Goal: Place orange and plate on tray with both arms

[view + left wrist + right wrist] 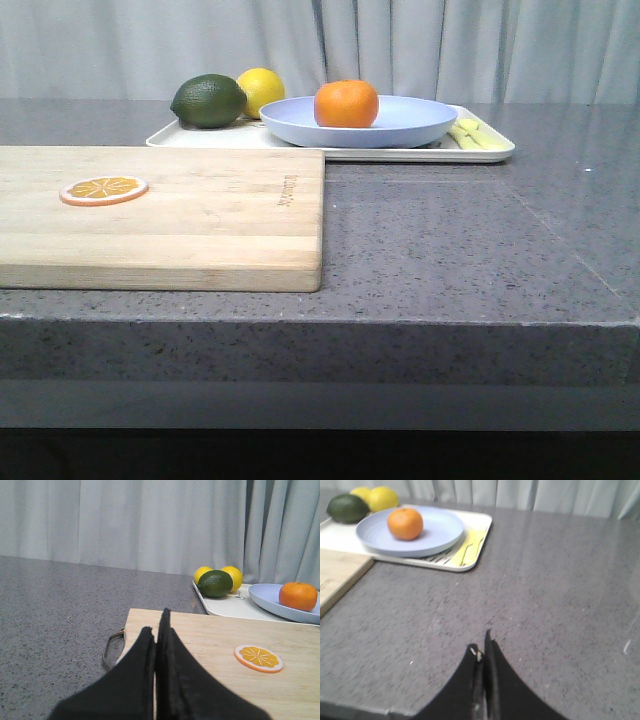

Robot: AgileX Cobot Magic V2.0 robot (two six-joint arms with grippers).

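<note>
Sitting in the middle of the plate [410, 125], the orange [346, 104] rests well inside its shallow rim, and the plate itself lies on the tray [480, 154] at the far side of the grey table [470, 250]. Also on the tray, beside the plate, are a dark green lime [209, 101] and a yellow lemon [262, 88] touching each other, and at the tray's other end a pale yellow utensil [467, 134] that looks like a fork.

Nearer the robot, a wooden cutting board [180, 220] lies flat, its far edge just beside the tray's near rim, with a thin orange slice [104, 189] resting on it.

Both wrist views show a second lemon [202, 573] behind the lime, and only the left one shows a metal handle [112, 647] at the board's end. The left gripper [157, 635] hangs above that end of the board, fingers pressed together with nothing between them. The right wrist view shows the right gripper [482, 652] over bare table, well apart from the tray, its jaws likewise closed and empty. Neither gripper appears in the front view.
</note>
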